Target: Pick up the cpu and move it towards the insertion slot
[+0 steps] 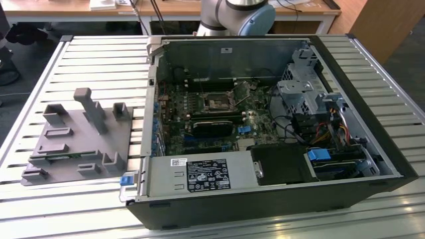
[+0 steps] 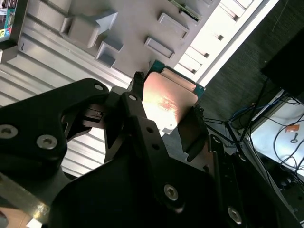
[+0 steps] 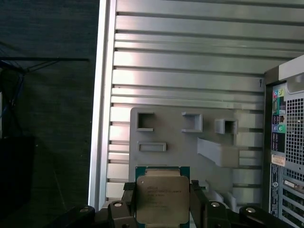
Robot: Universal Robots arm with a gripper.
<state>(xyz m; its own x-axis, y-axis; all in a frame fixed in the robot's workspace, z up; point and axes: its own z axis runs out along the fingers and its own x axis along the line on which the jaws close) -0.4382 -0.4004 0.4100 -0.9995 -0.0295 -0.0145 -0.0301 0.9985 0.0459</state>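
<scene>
The tool [image 3: 163, 209] is gripping the cpu [image 3: 162, 198] between its 2 black fingers [image 3: 198, 202], which are pressing against opposite edges of the chip; in both wrist views the cpu is sitting clamped in the jaws, its silvery metal top facing the first wrist view and its green rim showing at the edges. In the second wrist view the cpu [image 2: 167, 102] is catching a warm reflection, and the tool [image 2: 164, 111] is holding it clear above the grey holder plate [image 2: 128, 28]. In the first wrist view the holder plate [image 3: 180, 142] is lying on the slatted metal tabletop [image 3: 190, 52], beside the rear panel of the computer case [image 3: 287, 156]. In the exterior view the holder plate [image 1: 73, 149] is resting on the tabletop [image 1: 99, 59] toward the exterior view's left, just beside the open computer case [image 1: 371, 99]. The insertion slot [image 1: 217, 103] is sitting on the green circuit board [image 1: 179, 124] inside the case, well apart from the holder plate. A power supply [image 1: 199, 174] is occupying the near edge of the case, and the base of the robot arm [image 1: 239, 15] is standing behind the case.
</scene>
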